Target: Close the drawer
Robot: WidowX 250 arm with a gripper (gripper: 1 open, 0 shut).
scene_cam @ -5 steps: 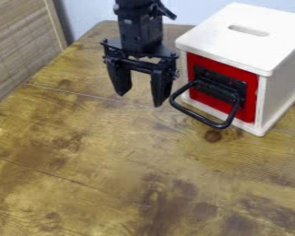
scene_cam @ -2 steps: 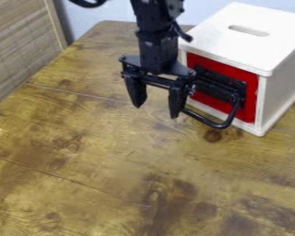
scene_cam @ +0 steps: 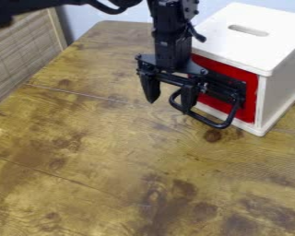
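Note:
The drawer (scene_cam: 214,74) has a red front with a black plate and a big black loop handle (scene_cam: 209,112) that hangs out over the table. It sits in a white cube-shaped box (scene_cam: 254,41) with a slot in its top, at the upper right. My gripper (scene_cam: 168,97) points straight down, open and empty, just left of the drawer front. One of its fingers overlaps the left end of the loop handle in the picture; contact cannot be told.
The wooden table (scene_cam: 100,166) stretches toward the front and left. A woven screen (scene_cam: 21,41) stands along the left edge at the back.
The gripper has travelled right and down toward the drawer front, from open table to beside the loop handle. Its jaws stayed open. The drawer and box have not moved.

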